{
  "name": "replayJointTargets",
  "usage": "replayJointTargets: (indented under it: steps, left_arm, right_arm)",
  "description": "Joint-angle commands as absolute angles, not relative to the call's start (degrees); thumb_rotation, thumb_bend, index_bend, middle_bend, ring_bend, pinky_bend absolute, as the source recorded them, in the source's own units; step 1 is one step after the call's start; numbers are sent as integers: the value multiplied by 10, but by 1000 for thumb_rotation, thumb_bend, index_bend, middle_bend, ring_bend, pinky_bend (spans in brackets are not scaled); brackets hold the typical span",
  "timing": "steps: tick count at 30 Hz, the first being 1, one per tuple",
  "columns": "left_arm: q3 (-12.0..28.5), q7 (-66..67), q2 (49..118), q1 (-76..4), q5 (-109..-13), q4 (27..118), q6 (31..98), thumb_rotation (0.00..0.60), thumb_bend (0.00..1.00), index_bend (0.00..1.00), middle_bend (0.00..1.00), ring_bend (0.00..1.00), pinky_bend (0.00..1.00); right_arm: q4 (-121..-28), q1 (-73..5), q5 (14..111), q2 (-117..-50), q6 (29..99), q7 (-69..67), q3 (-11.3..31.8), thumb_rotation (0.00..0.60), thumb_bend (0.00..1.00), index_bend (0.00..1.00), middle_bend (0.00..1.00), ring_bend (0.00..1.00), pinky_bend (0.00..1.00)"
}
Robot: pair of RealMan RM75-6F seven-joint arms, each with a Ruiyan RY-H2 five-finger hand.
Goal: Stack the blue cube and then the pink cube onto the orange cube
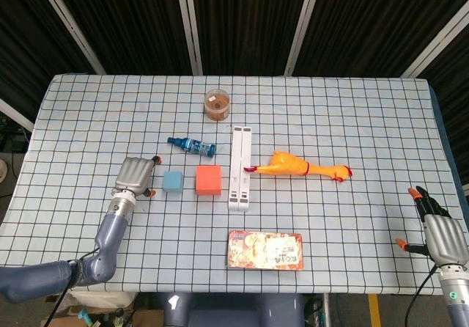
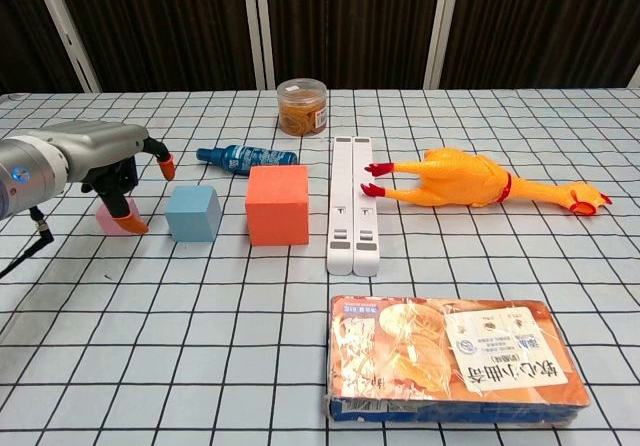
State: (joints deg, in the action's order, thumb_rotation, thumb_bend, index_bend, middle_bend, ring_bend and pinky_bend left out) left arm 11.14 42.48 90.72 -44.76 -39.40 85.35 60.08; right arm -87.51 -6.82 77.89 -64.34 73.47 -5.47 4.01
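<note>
Food pkg [image 2: 455,366] label has Chinese chars, prob. unreadable here.

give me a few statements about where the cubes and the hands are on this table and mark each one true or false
1. The small blue cube stands on the table beside the larger orange cube. True.
2. The pink cube already sits on top of the orange cube. False: it is on the table under the left hand.
3. The right hand holds the yellow rubber chicken. False: it holds nothing, far from the chicken.
4. The white bar lies between orange cube and chicken. True.
</note>
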Motion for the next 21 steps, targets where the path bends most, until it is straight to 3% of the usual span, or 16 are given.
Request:
replayJointTargets:
  steps: [1,10,21]
  left_arm:
    - [112,433,898,-452,-388,881,608,600,1,272,902,708,704]
    - [110,463,900,-462,-372,909,639,600,0,236,899,706,701]
    - [118,464,953,-485,-351,859,631,600,1,262,901,706,702]
  right_arm:
    - [-877,-69,779,-642,733,-54,40,600,41,46,46,144,253]
    - [-883,-66,782,-636,739,-61,39,600,41,46,46,144,253]
    - [-879,-67,779,-633,732,-75,39,600,42,46,46,144,253]
